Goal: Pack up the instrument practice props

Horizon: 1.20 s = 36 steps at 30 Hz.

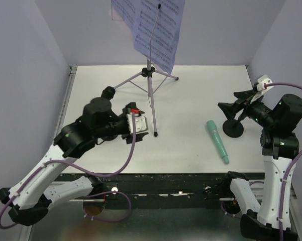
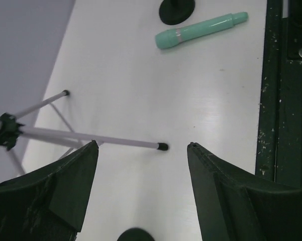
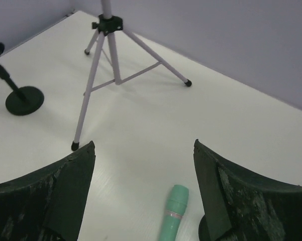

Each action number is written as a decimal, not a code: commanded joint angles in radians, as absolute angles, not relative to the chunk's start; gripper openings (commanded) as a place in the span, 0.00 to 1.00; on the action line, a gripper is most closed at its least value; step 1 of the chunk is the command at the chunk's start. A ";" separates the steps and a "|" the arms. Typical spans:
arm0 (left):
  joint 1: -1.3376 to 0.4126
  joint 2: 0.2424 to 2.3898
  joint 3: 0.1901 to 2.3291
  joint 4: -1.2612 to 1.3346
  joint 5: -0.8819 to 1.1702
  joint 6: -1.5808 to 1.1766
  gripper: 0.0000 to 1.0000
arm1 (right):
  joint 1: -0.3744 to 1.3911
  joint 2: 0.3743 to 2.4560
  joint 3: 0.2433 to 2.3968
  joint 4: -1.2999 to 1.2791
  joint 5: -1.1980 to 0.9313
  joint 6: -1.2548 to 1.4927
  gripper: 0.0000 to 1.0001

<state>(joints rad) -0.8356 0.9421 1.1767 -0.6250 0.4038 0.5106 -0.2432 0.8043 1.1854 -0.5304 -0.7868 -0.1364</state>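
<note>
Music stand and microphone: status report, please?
Left gripper, right gripper open, empty. Music stand upright, pages on. Microphone lying flat. Black holder close beside right gripper.

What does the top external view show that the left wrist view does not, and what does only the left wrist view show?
Only the top external view: the white sheet-music pages at the stand's top, and the right arm. Only the left wrist view: the left gripper from close, open, with nothing between its fingers. Both: the silver tripod legs, the teal microphone lying on the table, and a black round-based clip holder beside it.
</note>
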 commanded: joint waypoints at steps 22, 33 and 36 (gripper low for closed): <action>0.222 1.060 1.370 -1.224 0.695 1.054 0.83 | 0.316 1.138 0.902 -0.649 -0.554 -0.988 0.53; 0.229 1.235 1.368 -1.043 0.756 1.094 0.80 | 0.336 1.077 0.888 -0.650 -0.583 -0.890 0.61; 0.235 1.290 1.402 -1.063 0.793 1.137 0.73 | 0.339 1.049 0.879 -0.652 -0.594 -0.859 0.63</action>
<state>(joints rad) 0.2218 1.2415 1.3582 -1.0889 0.6979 1.0531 0.3283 1.0908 0.8921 -0.6384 -0.5842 -0.9028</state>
